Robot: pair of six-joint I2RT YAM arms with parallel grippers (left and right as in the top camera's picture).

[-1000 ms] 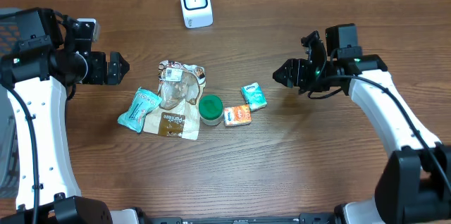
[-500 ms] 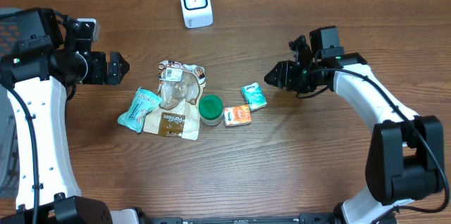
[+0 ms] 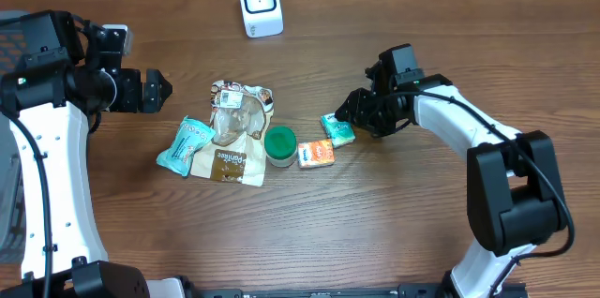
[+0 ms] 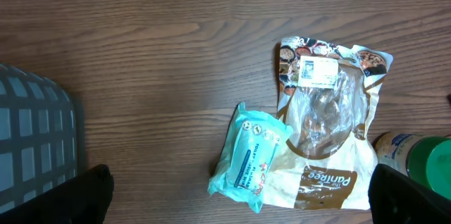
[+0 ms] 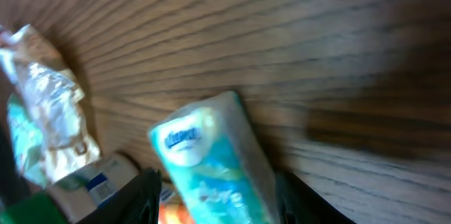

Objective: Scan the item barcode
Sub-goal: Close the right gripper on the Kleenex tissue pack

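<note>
Near the desk's middle, the right gripper [image 3: 340,117] straddles the teal tissue pack [image 3: 338,130]; whether it pinches, cannot tell. Left gripper [image 3: 166,90] spread wide.

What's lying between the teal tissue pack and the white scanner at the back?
Nothing. The overhead view shows only bare wooden table between the teal tissue pack and the white scanner.

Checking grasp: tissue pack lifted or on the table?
On the table: tissue pack lies flat on it, right gripper straddling it.
</note>
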